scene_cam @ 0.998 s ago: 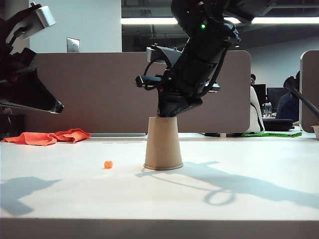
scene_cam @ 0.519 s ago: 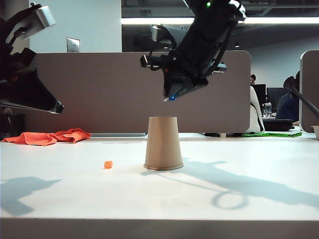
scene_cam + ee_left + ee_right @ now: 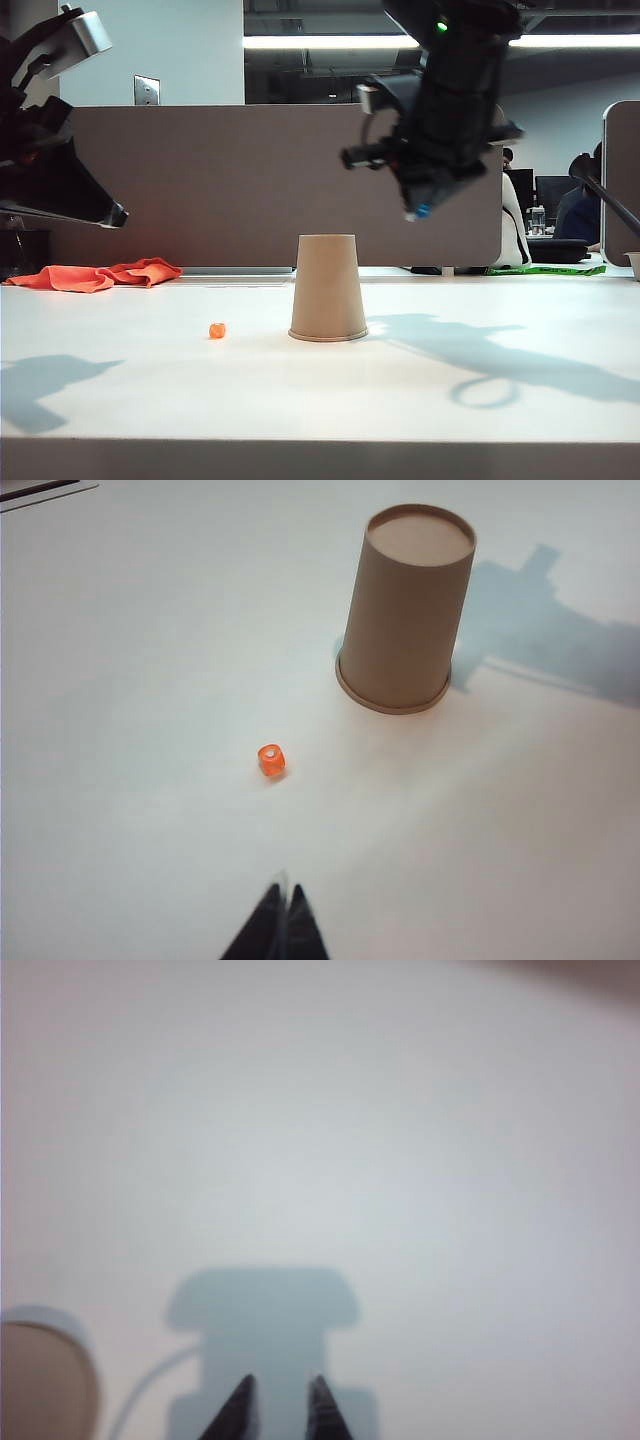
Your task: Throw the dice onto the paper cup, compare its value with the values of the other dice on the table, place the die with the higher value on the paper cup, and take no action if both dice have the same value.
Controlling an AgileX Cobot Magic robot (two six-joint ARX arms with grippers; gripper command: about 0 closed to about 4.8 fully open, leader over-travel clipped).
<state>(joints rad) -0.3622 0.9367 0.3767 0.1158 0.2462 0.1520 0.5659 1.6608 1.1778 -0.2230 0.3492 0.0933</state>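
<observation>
the right hand (image 3: 418,212) is hanging in the air above and to the right of the paper cup (image 3: 327,288), well clear of it, and it is pinching the blue die (image 3: 424,210), which is showing as a small bright-blue speck at its tip in the exterior view. in the right wrist view its fingertips (image 3: 241,1404) are standing slightly apart over bare table (image 3: 400,1160), but the die itself is not showing between them there. the cup is standing upside down, rim on the table, with its flat base (image 3: 419,538) facing up and nothing lying on it. the orange die (image 3: 271,760) is resting on the table just to the left of the cup, apart from it, with a single white pip facing up. the left hand (image 3: 282,925) is hovering well above the table and back from the orange die, fingers pressed together, gripping nothing.

the risks are looking like these: the hand is sitting off to the side of the cup, so a release from here is likely dropping the die onto the table and missing the base. the base is small and raised, so a tiny die dropped from this height is liable to bounce off. a die rolling away could knock the orange one and spoil the comparison
</observation>
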